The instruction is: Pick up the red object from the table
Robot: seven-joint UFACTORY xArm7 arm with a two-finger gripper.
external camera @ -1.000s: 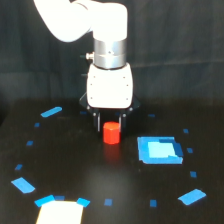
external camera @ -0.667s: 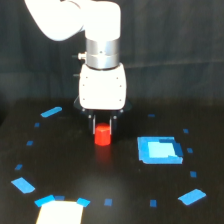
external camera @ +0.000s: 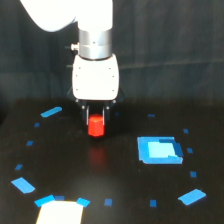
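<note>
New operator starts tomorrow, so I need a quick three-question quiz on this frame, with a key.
1. True or false: the red object sits directly beneath the pincer.
2. Multiple choice: on which side of the red object, in the exterior view, does the blue square lie? A) left B) right C) behind it
3. Short answer: what pale patch shows at the bottom edge of the table?

Key: 1 true. 2 B. 3 a white patch, at the exterior view's lower left.

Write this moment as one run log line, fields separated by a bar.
arm: over table | gripper: around red object | jaw state: unclear | blue square: untouched
</note>
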